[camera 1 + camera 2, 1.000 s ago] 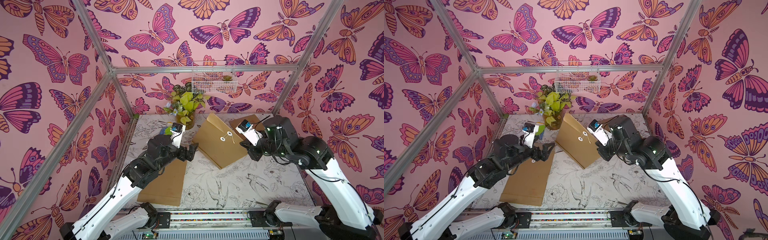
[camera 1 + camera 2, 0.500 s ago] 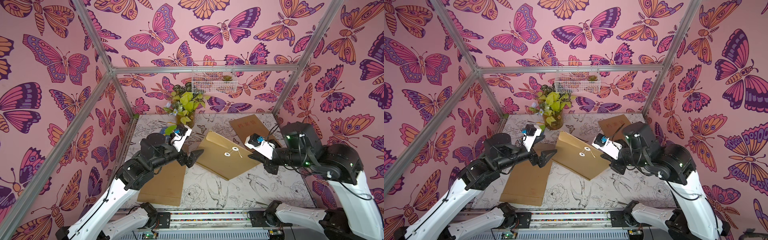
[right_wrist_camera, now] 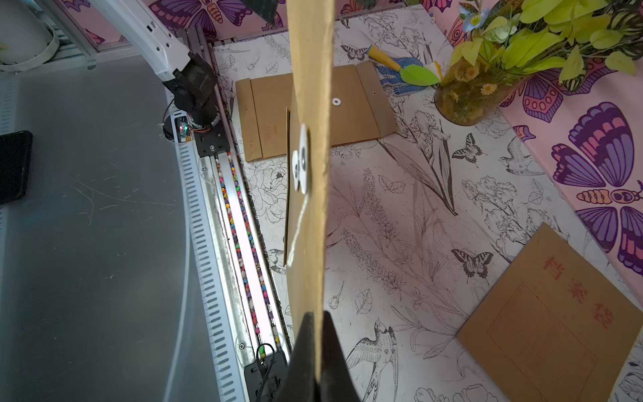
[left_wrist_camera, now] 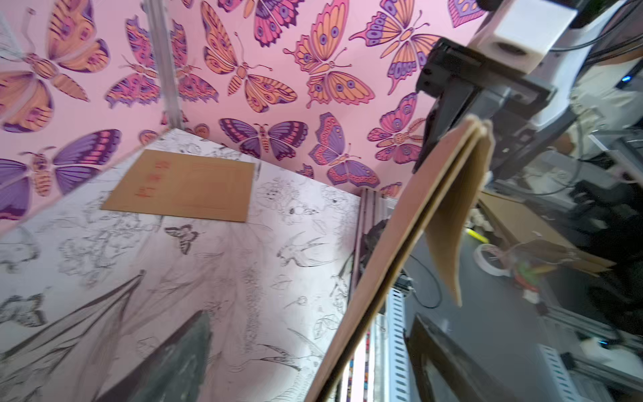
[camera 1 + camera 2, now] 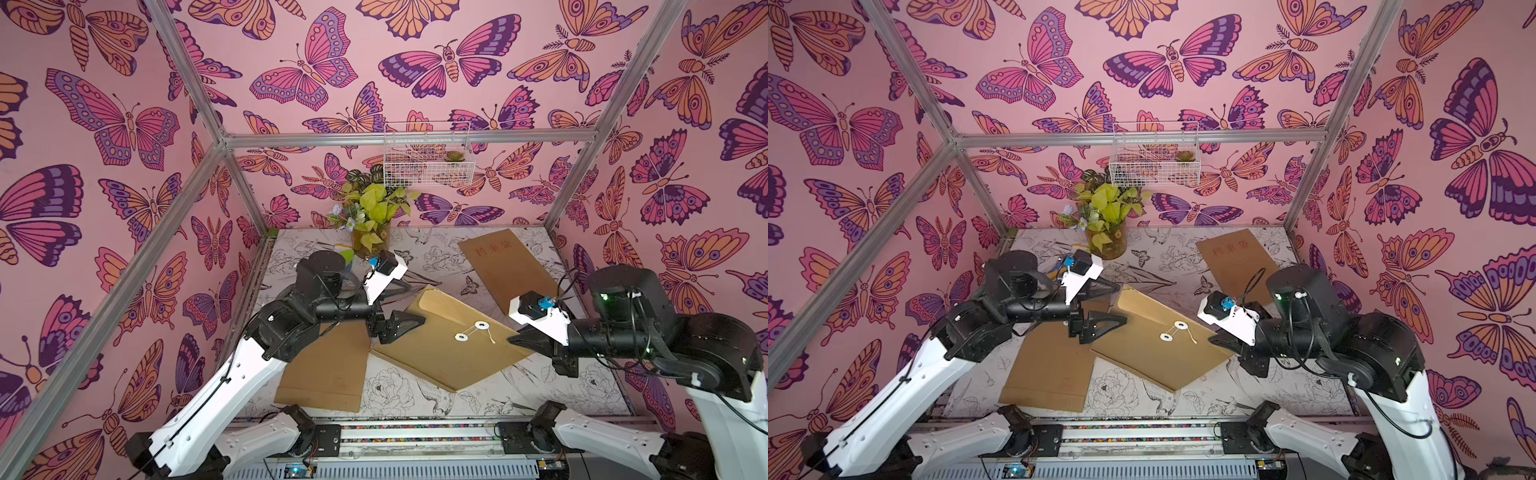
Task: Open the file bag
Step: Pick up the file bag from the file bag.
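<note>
We work over the table, where the file bag hangs tilted above the middle of it. Our right gripper is clamped on the bag's edge on the right arm's side and carries it. Our left gripper stands with jaws apart astride the opposite flap end, gripping nothing.

We judge the step in hand is taking the flap, which sags away from the body in the left wrist view. Next, the left jaws need to close on that one sheet alone and peel it back. We cannot tell whether the string is fully off the discs.
</note>
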Available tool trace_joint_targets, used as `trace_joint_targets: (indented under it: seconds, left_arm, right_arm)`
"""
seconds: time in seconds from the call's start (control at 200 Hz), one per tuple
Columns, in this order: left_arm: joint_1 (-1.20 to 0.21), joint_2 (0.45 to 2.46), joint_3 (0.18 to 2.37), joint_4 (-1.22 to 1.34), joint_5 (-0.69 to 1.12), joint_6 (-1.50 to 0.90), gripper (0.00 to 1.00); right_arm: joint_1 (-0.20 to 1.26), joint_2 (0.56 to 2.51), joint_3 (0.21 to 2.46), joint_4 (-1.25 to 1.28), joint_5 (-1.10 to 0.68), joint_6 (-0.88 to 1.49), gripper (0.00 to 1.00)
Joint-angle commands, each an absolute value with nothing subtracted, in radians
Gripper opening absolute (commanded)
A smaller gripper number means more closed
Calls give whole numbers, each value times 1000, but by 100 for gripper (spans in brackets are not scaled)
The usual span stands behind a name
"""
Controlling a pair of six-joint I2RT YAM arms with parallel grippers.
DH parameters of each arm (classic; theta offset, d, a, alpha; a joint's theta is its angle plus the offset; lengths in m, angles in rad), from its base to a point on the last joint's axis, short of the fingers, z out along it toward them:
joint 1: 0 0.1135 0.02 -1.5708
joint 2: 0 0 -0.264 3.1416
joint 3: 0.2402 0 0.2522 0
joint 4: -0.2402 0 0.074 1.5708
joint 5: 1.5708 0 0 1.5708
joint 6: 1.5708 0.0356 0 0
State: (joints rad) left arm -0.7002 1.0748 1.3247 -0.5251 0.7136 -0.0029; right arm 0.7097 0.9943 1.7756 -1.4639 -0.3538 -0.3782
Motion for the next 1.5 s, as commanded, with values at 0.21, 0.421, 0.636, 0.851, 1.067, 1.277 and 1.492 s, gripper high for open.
trace_joint_targets:
  seconds: [0.21, 0.421, 0.636, 0.851, 1.067, 1.277, 1.492]
  left_arm:
    - [-731, 1120, 1350, -537, 904, -4, 47]
    - [-741, 1121, 1348, -538, 904, -1, 27]
    - [-746, 1113, 1333, -530, 883, -5, 16]
    - [-747, 1087, 1309, -517, 767, -35, 0]
    - [-747, 1054, 1296, -560, 471, -75, 0]
    - [-809, 1107, 1368, -691, 203, -57, 1]
    - [-923, 1191, 1454, -781, 21, -53, 1]
  right_arm:
    - [717, 963, 1770, -1398, -328, -338, 0]
    - [717, 965, 1761, -1390, -274, -322, 0]
    - [717, 953, 1750, -1337, -218, -279, 0]
    - [717, 942, 1712, -1280, -159, -225, 0]
    - [717, 861, 1563, -1057, 110, -80, 54]
    - [718, 746, 1304, -783, 182, 152, 52]
    - [681, 794, 1195, -703, -25, 276, 57]
